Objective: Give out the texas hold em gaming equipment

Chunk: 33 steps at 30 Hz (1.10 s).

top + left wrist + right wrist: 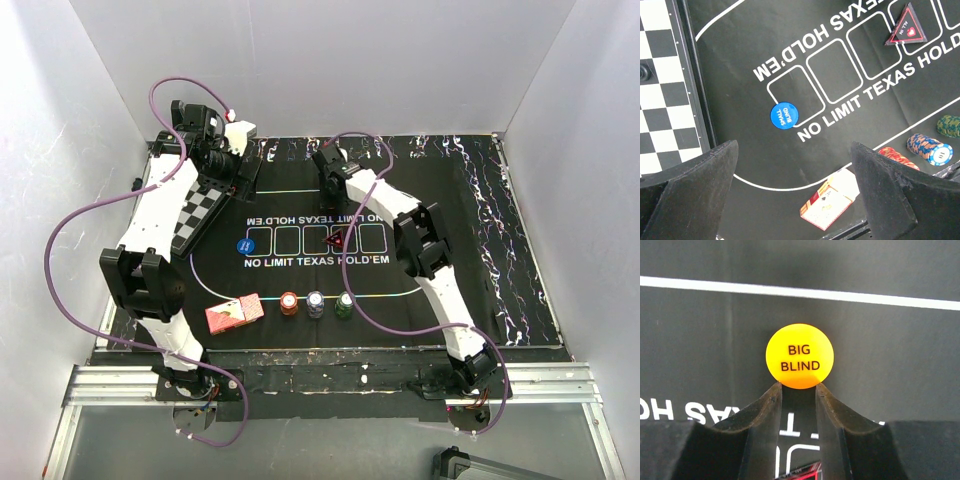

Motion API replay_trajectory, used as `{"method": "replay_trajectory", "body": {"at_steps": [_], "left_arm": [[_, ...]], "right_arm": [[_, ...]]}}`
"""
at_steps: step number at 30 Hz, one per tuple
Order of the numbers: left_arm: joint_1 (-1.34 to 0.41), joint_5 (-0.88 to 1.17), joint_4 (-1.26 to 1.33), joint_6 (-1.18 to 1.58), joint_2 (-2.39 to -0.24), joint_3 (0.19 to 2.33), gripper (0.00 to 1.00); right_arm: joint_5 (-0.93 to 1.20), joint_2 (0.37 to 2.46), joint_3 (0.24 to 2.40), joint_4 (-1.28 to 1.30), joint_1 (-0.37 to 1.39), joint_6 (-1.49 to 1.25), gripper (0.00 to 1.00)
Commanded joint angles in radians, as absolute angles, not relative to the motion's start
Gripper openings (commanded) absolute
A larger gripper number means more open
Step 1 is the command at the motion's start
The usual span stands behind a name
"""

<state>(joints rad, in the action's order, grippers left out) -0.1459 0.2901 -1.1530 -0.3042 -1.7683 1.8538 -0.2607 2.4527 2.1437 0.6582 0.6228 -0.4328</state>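
Note:
The yellow "BIG BLIND" disc (799,356) lies flat on the black mat just inside the far white line. My right gripper (798,385) stands at its near edge; the jaws are a narrow gap apart and both tips touch the disc's rim. From above the right gripper (333,181) hides the disc. My left gripper (794,145) is wide open and empty, held high over the far left (235,152). The blue small-blind disc (244,243) (784,116) and the dark-red triangle marker (336,239) (906,26) lie by the card boxes. The red-backed cards (234,312) (832,200) lie near front.
Red (289,302), blue-white (316,303) and green (344,303) chip stacks stand in a row to the right of the cards. The chessboard (200,215) (665,100) lies along the mat's left side under the left arm. White walls enclose the table.

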Motion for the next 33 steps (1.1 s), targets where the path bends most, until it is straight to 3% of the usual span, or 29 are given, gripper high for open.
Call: {"method": "replay_trajectory", "body": {"at_steps": [1, 6, 15, 21, 27, 33], "left_arm": [[-0.144, 0.272, -1.169, -0.333, -1.694, 1.845, 0.95], [-0.140, 0.270, -1.166, -0.341, -1.707, 1.844, 0.95], [-0.132, 0.272, -1.167, -0.339, -1.740, 1.859, 0.95], [-0.132, 0.281, -1.177, -0.328, -1.743, 1.882, 0.96], [-0.130, 0.299, -1.187, -0.301, -1.720, 1.885, 0.97], [-0.130, 0.298, -1.183, -0.288, -1.683, 1.852, 0.98]], "right_arm": [[-0.265, 2.500, 2.244, 0.678, 0.571, -0.497, 0.39], [-0.140, 2.574, 2.374, 0.745, 0.515, -0.583, 0.36], [-0.133, 2.525, 2.356, 0.661, 0.485, -0.581, 0.37], [-0.121, 2.346, 2.131, 0.591, 0.526, -0.508, 0.51], [-0.169, 2.171, 1.872, 0.532, 0.624, -0.428, 0.73], [-0.233, 2.169, 1.810, 0.561, 0.704, -0.377, 0.79]]}}
